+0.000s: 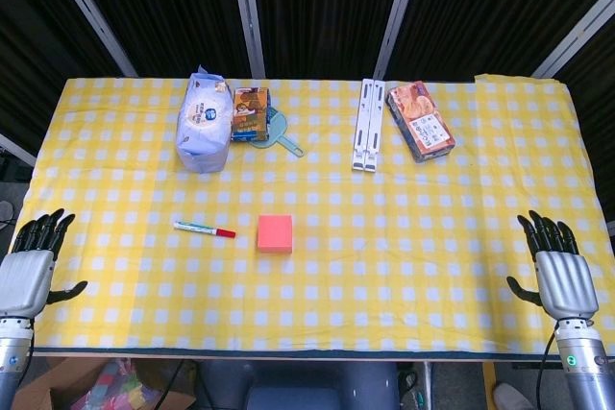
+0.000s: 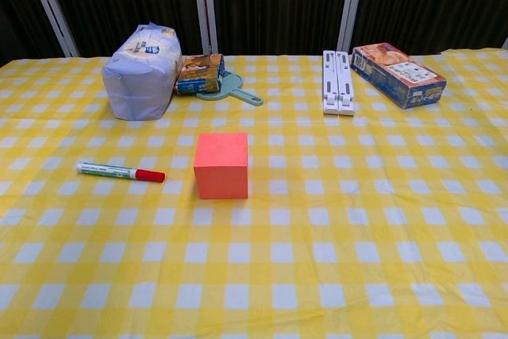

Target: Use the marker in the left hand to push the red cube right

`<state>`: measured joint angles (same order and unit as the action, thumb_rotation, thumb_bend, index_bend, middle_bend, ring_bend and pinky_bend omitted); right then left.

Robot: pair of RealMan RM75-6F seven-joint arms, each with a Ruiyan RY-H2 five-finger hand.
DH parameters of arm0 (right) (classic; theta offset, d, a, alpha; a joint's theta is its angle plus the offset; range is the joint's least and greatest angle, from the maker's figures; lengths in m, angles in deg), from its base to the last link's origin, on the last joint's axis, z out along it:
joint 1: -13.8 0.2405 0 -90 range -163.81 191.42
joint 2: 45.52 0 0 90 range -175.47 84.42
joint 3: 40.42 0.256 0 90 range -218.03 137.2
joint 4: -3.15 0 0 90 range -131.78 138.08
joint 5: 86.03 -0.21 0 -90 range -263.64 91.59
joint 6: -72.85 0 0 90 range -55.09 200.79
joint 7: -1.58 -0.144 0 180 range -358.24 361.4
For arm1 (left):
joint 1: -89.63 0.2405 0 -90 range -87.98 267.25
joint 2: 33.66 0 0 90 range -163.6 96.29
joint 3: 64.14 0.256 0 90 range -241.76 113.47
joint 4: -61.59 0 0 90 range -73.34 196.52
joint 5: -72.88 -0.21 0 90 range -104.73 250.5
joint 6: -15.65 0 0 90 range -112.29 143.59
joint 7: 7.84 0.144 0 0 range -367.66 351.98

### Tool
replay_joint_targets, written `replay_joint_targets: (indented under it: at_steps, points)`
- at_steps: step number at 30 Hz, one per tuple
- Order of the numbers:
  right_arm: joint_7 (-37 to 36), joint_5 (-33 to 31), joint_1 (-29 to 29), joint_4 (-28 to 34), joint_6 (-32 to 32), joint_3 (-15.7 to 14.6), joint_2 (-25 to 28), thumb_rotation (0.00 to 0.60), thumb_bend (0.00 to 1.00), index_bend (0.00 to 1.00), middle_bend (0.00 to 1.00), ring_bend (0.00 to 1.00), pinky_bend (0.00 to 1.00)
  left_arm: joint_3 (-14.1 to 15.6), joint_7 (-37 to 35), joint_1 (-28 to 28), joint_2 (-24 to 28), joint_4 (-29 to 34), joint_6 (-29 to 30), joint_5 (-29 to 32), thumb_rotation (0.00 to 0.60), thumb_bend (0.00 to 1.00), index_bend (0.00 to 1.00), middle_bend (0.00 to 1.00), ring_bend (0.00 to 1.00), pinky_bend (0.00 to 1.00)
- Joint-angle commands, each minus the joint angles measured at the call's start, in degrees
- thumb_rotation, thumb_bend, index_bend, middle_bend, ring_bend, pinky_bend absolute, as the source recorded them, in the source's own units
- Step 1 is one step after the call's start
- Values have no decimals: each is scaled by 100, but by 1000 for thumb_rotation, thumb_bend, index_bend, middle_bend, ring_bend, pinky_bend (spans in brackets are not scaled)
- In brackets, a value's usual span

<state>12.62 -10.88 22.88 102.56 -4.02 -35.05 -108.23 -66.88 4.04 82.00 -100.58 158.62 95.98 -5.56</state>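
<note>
The red cube [image 1: 275, 233] [image 2: 221, 164] sits on the yellow checked tablecloth near the table's middle. A white marker with a red cap [image 1: 205, 229] [image 2: 120, 171] lies flat on the cloth just left of the cube, cap toward it, a small gap between them. My left hand [image 1: 31, 268] is at the table's front left corner, fingers spread, holding nothing, far from the marker. At the front right corner my right hand [image 1: 557, 271] is also spread and holds nothing. Neither hand appears in the chest view.
Along the back stand a white-blue soft packet [image 1: 203, 122] [image 2: 141, 71], a small snack box [image 1: 250, 113] [image 2: 199, 74], a teal flat tool [image 1: 280, 133] [image 2: 234, 91], a white folded stand [image 1: 367, 125] [image 2: 337, 82] and an orange-blue box [image 1: 420, 120] [image 2: 399, 74].
</note>
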Motion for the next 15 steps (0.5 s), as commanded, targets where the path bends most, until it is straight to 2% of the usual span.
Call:
replay_joint_targets:
  at_steps: [1,15]
  points:
    - [-1,8,-3,-1,-6,-3,2,600,303,0,0,0,0,3,9,0,1,5,-3,-1,600,127,0,0,0,0]
    - [-8,-16,-6,1,-5,3,0,600,303,0,0,0,0,13,53,-54,7,29,-124,17,600,127,3,0,0,0]
